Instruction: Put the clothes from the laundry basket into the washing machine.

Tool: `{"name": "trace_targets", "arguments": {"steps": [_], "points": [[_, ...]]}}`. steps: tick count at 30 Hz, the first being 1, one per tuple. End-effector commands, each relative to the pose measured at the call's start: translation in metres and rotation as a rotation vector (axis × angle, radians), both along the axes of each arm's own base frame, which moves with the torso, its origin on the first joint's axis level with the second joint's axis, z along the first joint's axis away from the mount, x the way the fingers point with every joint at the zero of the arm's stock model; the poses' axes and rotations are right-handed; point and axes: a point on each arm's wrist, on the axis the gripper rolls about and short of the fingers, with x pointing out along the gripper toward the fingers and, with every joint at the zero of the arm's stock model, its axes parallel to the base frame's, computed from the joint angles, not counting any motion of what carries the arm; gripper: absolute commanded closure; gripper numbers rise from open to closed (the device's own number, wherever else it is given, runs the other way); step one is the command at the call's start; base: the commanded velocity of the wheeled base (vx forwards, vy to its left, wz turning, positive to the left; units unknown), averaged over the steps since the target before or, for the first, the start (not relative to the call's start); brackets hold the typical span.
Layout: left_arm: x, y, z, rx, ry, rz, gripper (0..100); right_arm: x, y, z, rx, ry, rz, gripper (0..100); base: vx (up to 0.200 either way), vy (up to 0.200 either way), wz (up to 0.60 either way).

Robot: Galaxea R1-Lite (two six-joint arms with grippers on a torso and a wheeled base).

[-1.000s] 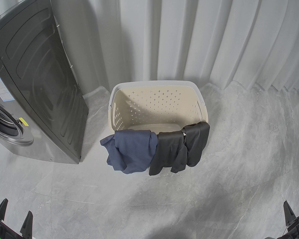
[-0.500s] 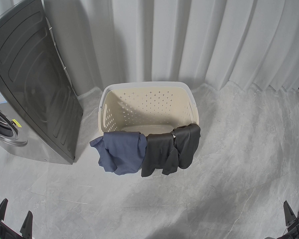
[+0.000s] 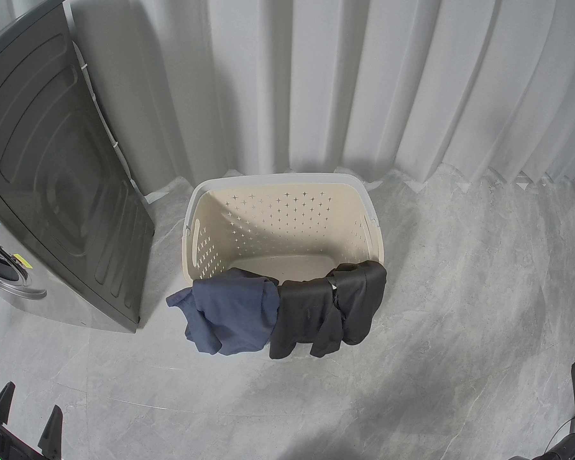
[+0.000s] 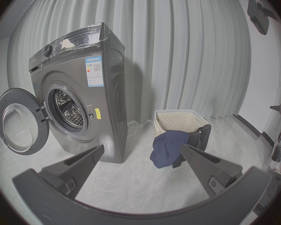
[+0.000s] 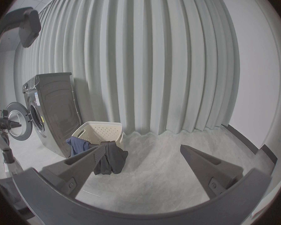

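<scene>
Both wide and empty, your left claw and right claw sit short of the laundry basket, clothes draped along its near rim, the blue garment nearer your left.

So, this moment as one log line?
clothes: draped over basket rim | washer door: open | left gripper: open | right gripper: open

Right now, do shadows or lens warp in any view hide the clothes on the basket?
Head view: even light, soft shadow beside the washer; blue garment and black garment plain on the basket. Left wrist view: strong bowing, dark corners, left gripper finger clipping the black garment. Right wrist view: same bowing, right gripper finger partly covering it too.
</scene>
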Motion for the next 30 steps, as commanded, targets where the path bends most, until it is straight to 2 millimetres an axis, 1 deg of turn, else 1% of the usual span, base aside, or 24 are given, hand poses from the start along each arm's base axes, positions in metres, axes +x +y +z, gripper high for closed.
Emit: {"name": "trace_targets", "arguments": {"steps": [1, 2, 3, 6, 8, 9, 10, 13, 15, 18, 21, 23, 27, 30], "points": [[0.0, 0.0, -0.004, 0.0, 0.003, 0.001, 0, 0.049, 0.002, 0.014, 0.047, 0.346, 0.081, 0, 0.0, 0.0, 0.0], [0.0, 0.0, -0.004, -0.003, 0.003, 0.001, 0, 0.066, 0.005, 0.018, 0.08, 0.418, 0.098, 0, 0.0, 0.0, 0.0], [0.0, 0.0, -0.004, -0.005, 0.003, 0.001, 0, 0.076, 0.006, 0.02, 0.096, 0.444, 0.107, 0, 0.0, 0.0, 0.0], [0.0, 0.0, -0.005, -0.005, 0.004, 0.003, 0, 0.098, 0.011, 0.016, 0.105, 0.534, 0.13, 0, 0.0, 0.0, 0.0], [0.0, 0.0, -0.004, -0.003, 0.004, 0.003, 0, 0.109, 0.014, 0.012, 0.101, 0.59, 0.134, 0, 0.0, 0.0, 0.0], [0.0, 0.0, -0.004, -0.003, 0.003, 0.003, 0, 0.111, 0.014, 0.011, 0.102, 0.596, 0.133, 0, 0.0, 0.0, 0.0], [0.0, 0.0, -0.004, -0.002, 0.003, 0.003, 0, 0.12, 0.016, 0.009, 0.099, 0.633, 0.134, 0, 0.0, 0.0, 0.0], [0.0, 0.0, -0.004, -0.003, 0.003, 0.003, 0, 0.136, 0.021, 0.006, 0.095, 0.659, 0.146, 0, 0.0, 0.0, 0.0], [0.0, 0.0, -0.004, -0.003, 0.003, 0.001, 0, 0.144, 0.023, 0.003, 0.091, 0.666, 0.155, 0, 0.0, 0.0, 0.0], [0.0, 0.0, -0.004, -0.002, 0.003, 0.003, 0, 0.148, 0.027, -0.007, 0.095, 0.722, 0.167, 0, 0.0, 0.0, 0.0], [0.0, 0.0, -0.004, -0.003, 0.004, 0.003, 0, 0.151, 0.032, -0.012, 0.104, 0.77, 0.187, 0, 0.2, 0.0, 0.0], [0.0, 0.0, -0.005, -0.003, 0.006, 0.003, 0, 0.154, 0.035, -0.012, 0.11, 0.779, 0.201, 0, 0.0, 0.0, 0.0], [0.0, 0.0, -0.004, 0.0, 0.004, 0.003, 0, 0.163, 0.044, -0.013, 0.102, 0.796, 0.235, 0, 0.0, 0.0, 0.0], [0.0, 0.0, -0.004, -0.002, 0.003, 0.003, 0, 0.174, 0.056, -0.02, 0.087, 0.818, 0.274, 0, 0.0, 0.0, 0.0]]}}
